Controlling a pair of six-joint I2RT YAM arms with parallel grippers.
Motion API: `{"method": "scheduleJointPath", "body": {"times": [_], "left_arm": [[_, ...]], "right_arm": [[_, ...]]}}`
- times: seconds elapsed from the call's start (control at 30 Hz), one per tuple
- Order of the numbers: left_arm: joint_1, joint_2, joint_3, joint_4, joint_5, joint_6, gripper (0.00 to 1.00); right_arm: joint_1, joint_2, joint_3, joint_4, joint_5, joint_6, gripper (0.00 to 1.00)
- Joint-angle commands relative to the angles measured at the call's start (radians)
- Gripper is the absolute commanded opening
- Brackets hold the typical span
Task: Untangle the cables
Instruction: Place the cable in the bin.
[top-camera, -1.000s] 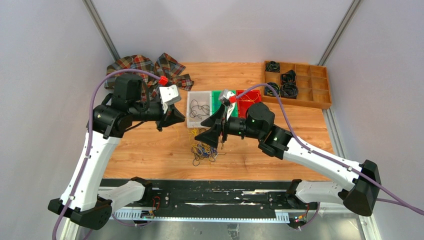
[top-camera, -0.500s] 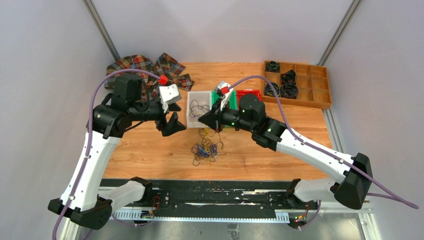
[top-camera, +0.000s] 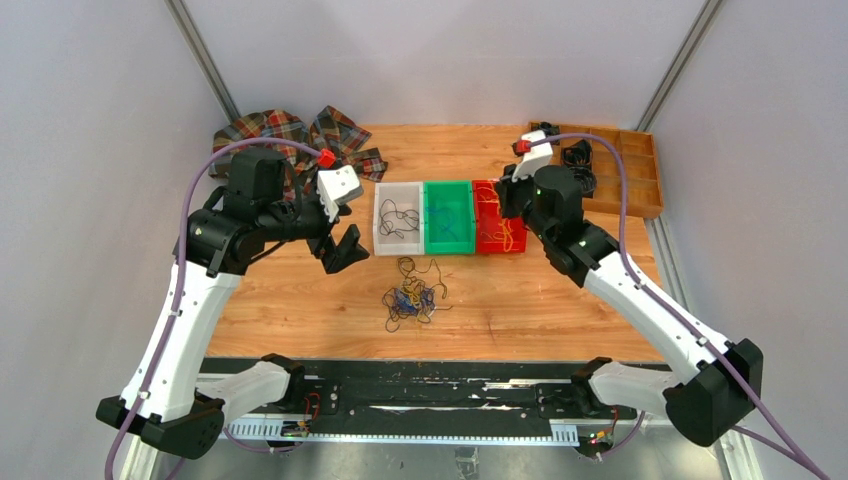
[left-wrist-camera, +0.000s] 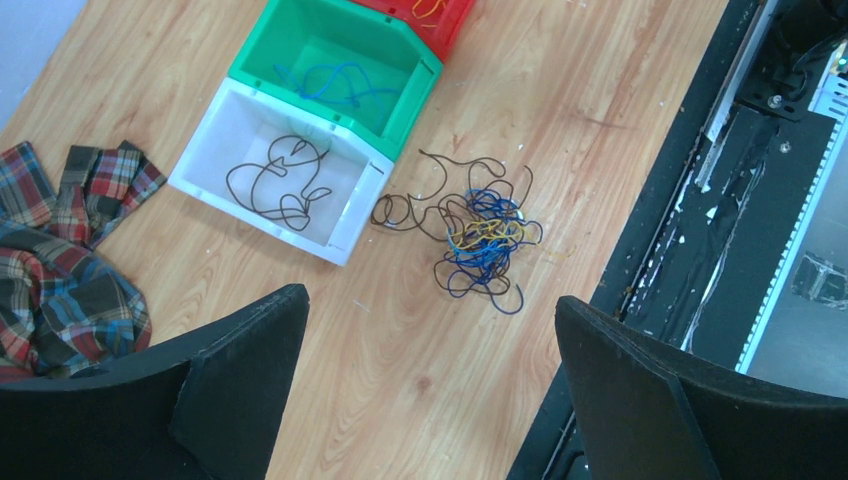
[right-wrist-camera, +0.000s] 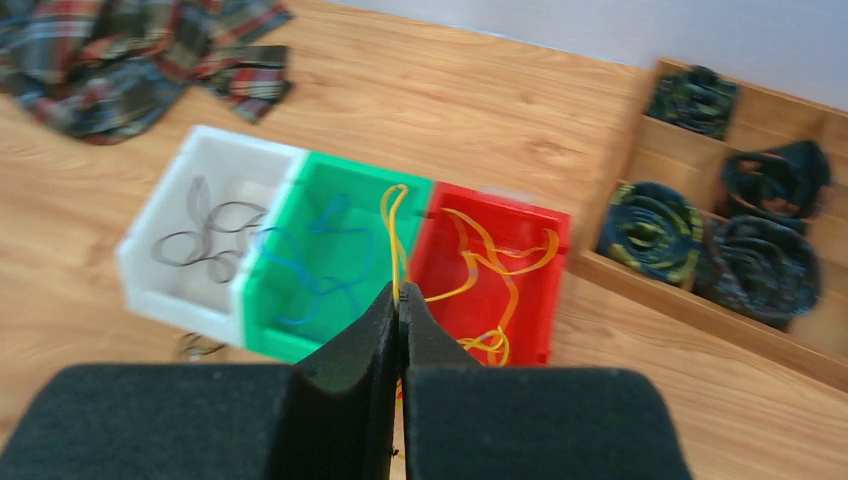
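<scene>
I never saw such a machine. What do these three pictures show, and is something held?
Two robot arms stand at a table, each ending in a two-finger gripper. One picture looks down from above; two come from wrist cameras. On the table lie a tangled bundle of thin cables, a white bin, a green bin and a red bin holding cables, a plaid cloth and a wooden tray of coiled cords. The left gripper is open and empty. The right gripper is shut on a yellow cable near the red bin.

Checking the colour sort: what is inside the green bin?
Loose blue cables lie on the floor of the green bin. From the right wrist, a yellow cable pinched by the right gripper crosses in front, hiding a little.
</scene>
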Motion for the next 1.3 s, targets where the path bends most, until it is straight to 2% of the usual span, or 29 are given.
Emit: {"method": "scheduleJointPath", "body": {"times": [0.0, 0.33, 0.6, 0.9, 1.27], "left_arm": [[0.004, -0.008, -0.016, 0.004, -0.015, 0.0, 0.98], [0.004, -0.005, -0.02, 0.003, -0.039, -0.018, 0.98], [0.003, 0.003, -0.023, 0.004, -0.053, -0.011, 0.98], [0.003, -0.01, -0.044, 0.004, -0.064, 0.017, 0.98], [0.004, -0.001, -0.042, 0.004, -0.061, 0.019, 0.98]], "right_arm": [[-0.08, 0.044, -0.019, 0.054, 0.08, -0.049, 0.01], [-0.181, 0.242, 0.038, 0.141, -0.023, 0.022, 0.01], [-0.185, 0.411, 0.065, 0.189, -0.067, 0.096, 0.01], [-0.188, 0.594, 0.15, 0.12, -0.082, 0.102, 0.0], [-0.187, 0.662, 0.17, 0.04, -0.076, 0.096, 0.01]]}}
